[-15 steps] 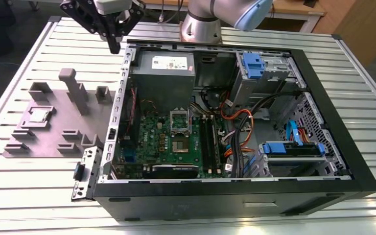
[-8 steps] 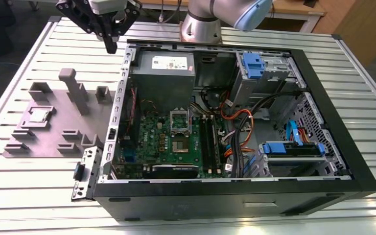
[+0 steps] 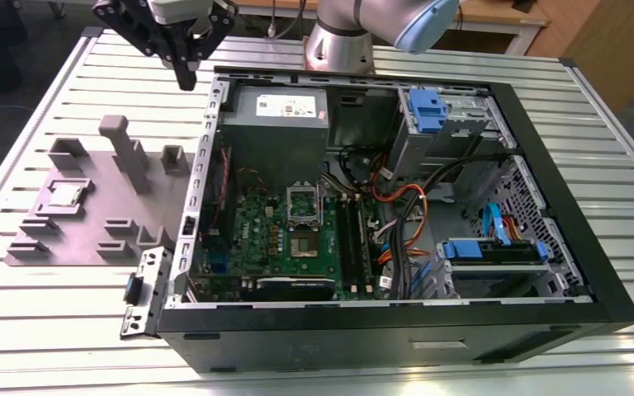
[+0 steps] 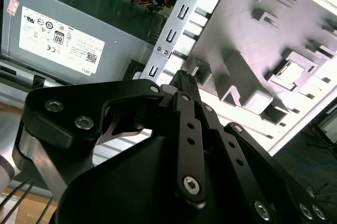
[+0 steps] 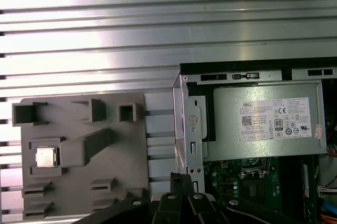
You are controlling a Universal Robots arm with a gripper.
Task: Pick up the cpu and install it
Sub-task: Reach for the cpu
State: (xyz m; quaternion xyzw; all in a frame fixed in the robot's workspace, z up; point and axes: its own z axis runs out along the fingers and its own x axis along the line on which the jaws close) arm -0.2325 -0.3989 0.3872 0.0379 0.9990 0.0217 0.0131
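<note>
The cpu [image 3: 67, 194] is a small silvery square lying flat in a pocket of the grey plastic tray [image 3: 86, 247], on the table at the exterior view's left. Both wrist views show the cpu [image 5: 45, 157] [image 4: 294, 71] in that pocket. My gripper [image 3: 187, 78] hangs high above the table near the back corner of the open computer case, well away from the chip. Its black fingers [image 4: 185, 84] are shut together with nothing between them. Inside the case lies the green motherboard [image 3: 284, 247] with its silver socket frame [image 3: 304, 206].
A grey power supply [image 3: 278, 111] sits at the back of the black case [image 3: 405, 330]. Tall raised blocks [image 3: 119, 144] stand on the tray. Cables and blue drive bays [image 3: 494, 247] fill the case's far side. The table [image 5: 158, 24] is slatted metal.
</note>
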